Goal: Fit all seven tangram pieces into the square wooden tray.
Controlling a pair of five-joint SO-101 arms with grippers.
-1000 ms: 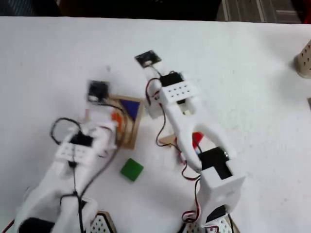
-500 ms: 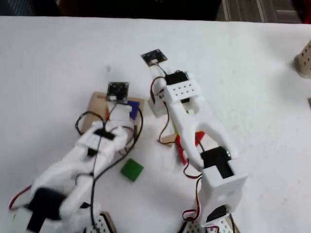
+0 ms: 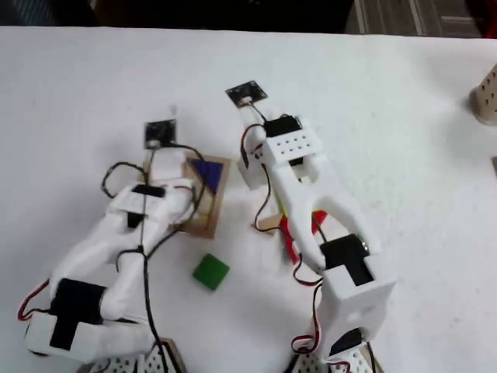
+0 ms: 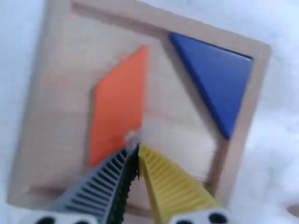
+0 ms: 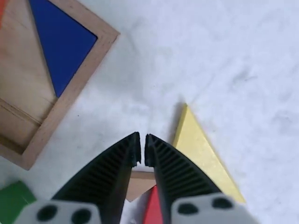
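Since half a second ago the left arm (image 3: 116,249) is swinging back off the square wooden tray (image 3: 211,221), uncovering the blue triangle (image 3: 208,171). The right arm (image 3: 311,194) is holding the same pose.

The left jaws are hanging over the tray floor, pressed together and gripping nothing. Their tips are sitting at the near corner of the orange parallelogram (image 4: 119,107); whether they are touching it cannot be told. That piece is lying inside the tray, and the blue triangle is lying in a tray corner, apart from it.

The right jaws are hovering over the bench (image 3: 404,116) outside the tray, all but closed and gripping nothing. The yellow triangle (image 5: 201,154) is lying just beside their tips, and the red piece (image 5: 152,210) and tan piece (image 5: 138,184) are lying under them. The green square (image 3: 210,272) is lying on the bench near the tray.
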